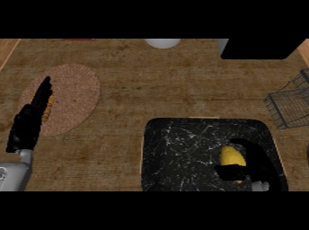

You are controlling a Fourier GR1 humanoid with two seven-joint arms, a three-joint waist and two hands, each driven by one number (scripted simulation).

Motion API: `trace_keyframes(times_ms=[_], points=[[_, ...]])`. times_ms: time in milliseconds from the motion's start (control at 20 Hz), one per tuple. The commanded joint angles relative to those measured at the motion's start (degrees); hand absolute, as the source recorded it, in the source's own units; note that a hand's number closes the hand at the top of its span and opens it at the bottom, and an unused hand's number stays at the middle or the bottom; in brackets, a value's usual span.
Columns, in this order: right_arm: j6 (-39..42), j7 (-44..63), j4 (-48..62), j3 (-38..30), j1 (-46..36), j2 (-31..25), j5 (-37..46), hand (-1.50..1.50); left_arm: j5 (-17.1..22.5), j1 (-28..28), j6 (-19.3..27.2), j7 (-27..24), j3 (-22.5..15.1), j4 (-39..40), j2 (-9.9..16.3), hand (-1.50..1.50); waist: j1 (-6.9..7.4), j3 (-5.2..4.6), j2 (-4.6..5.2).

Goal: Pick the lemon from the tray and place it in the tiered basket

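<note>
Right hand curled round lemon on black tray, evidently securing it for lifting. Left hand, fingers straight, rests idle over woven mat. Tiered basket stands beyond, at bench right edge.

A round woven mat lies on the wooden counter.

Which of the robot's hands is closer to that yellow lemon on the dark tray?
The right hand: it curls round the lemon on the tray. The left hand is far across the counter, over the round mat.
</note>
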Motion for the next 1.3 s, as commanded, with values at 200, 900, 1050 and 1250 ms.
trace_keyframes(times_ms=[200, 900, 1050, 1250], points=[[7.36, 8.23, 1.33, 5.30, -4.61, 1.52, 4.53, 1.50, -1.19, 0.02, -0.64, 0.72, 0.81, -0.69, -0.05, 0.00, 0.23, 0.45, 0.20], [16.37, -30.07, -11.17, 17.35, -0.35, -12.70, 5.25, 1.50, -2.83, 0.59, -0.15, 0.98, 0.55, -1.71, -2.26, 0.00, -0.26, 0.54, -0.20], [8.02, -35.05, -18.76, 17.01, 6.31, -14.20, 8.95, 1.50, -1.53, 0.96, -2.35, 0.07, 2.76, 0.97, -0.49, 0.00, -1.09, 0.52, -0.10], [3.48, -36.43, -29.98, 7.99, 8.88, -14.30, 4.06, 1.50, -1.12, 2.23, -2.10, -1.36, 3.46, 0.32, -0.79, 0.00, -1.57, 0.51, -0.22]])
